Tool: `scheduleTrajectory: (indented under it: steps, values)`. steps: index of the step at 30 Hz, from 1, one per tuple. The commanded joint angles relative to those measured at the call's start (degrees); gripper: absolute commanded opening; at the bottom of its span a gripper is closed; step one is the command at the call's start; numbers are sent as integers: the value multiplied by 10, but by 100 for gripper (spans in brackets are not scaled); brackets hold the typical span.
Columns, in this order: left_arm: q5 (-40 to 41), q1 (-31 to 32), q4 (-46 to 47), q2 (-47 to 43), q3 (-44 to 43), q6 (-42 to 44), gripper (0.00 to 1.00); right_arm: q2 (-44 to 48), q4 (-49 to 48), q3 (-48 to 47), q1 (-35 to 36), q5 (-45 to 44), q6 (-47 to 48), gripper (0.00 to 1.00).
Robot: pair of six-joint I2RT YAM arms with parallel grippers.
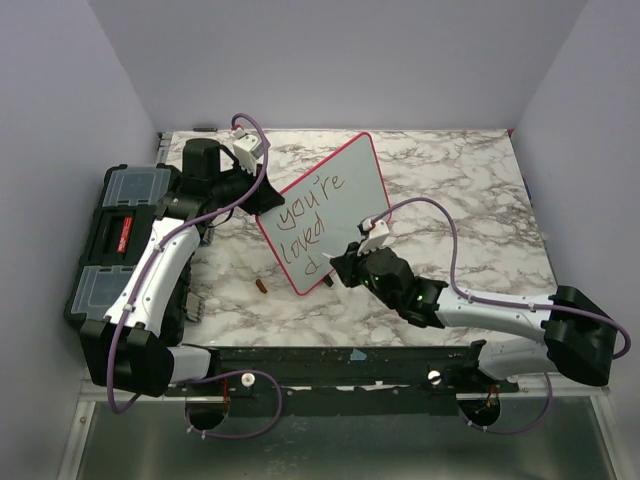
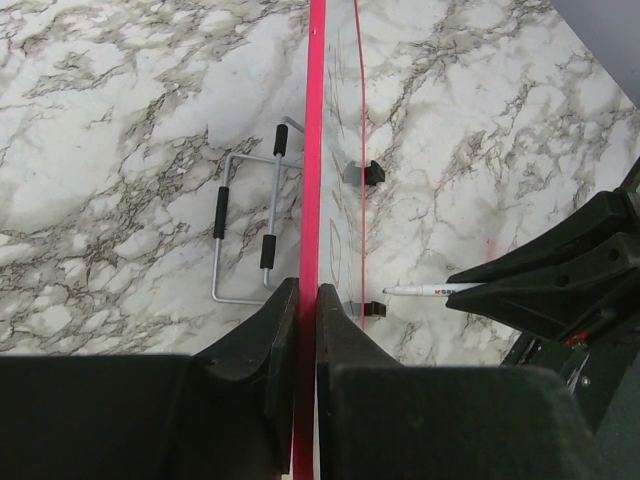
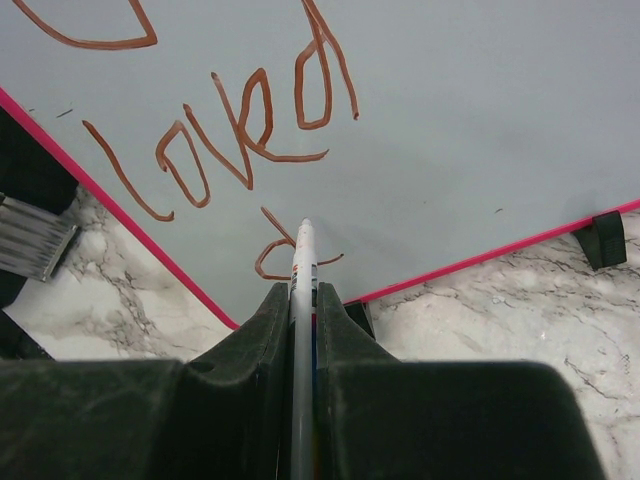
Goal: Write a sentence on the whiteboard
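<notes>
Red-framed and glossy, the whiteboard (image 1: 325, 205) stands tilted up near the middle of the marble table (image 1: 480, 200), to the right of the toolbox (image 1: 120, 240). I cannot tell whether its lower edge rests on the marble. Your left gripper (image 2: 308, 292) is pinched tight on its frame edge. Your right gripper (image 3: 303, 298) is clamped on the marker (image 3: 303, 255), whose tip sits just off the surface below "loved", near a half-drawn stroke close to the lower corner. The main risk, as I judge it, is pressure. You hold the whiteboard by one thin edge only, so a hard push from the marker could pivot it in the left jaws and skew the letters. Press too lightly and the line will break. You also have little room before the frame, so a stroke run too far would drop the tip off the edge. Watch the right fingers too: they sit close under the ink, and a low sweep could smear it. The marker lies long and narrow between the jaws, so sideways drag may twist it.
</notes>
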State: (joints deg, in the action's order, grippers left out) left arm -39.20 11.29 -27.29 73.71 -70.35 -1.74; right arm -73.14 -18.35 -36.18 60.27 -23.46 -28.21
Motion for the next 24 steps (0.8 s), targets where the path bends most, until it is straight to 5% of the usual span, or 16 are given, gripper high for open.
scheduleTrajectory:
  steps: [1,24]
  values:
    - [21,3,5,-5,-1,27,0,-14,-22,-1,-2,5,-8,1]
    - [23,3,5,-4,-1,29,0,-40,-38,-9,-3,10,-13,1]
